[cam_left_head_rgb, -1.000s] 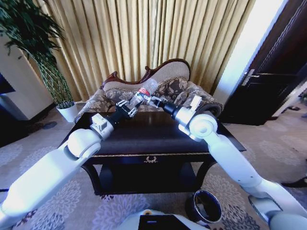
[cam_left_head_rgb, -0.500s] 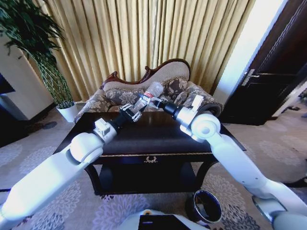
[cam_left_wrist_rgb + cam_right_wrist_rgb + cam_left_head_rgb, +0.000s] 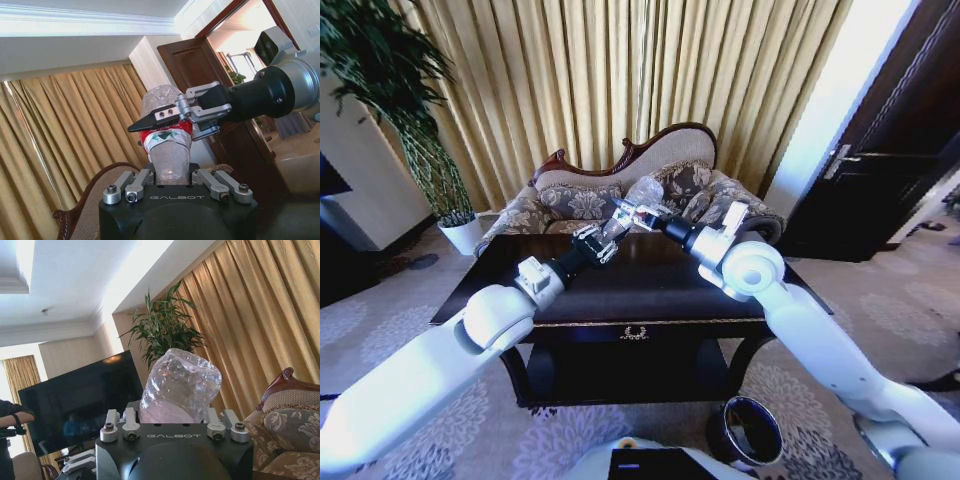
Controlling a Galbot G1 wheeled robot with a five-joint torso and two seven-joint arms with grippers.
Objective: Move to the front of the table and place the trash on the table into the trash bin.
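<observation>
Evidently light, thin-walled and easily crushed, the bottle [image 3: 167,137] is pinched at its red label by the right gripper [image 3: 172,120], while the left gripper [image 3: 172,182] seems clamped round its neck.

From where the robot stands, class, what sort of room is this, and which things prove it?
Probably a hotel suite's sitting room or a formal lounge: a carved sofa, floor-length gold curtains and a low dark table on patterned carpet.
</observation>
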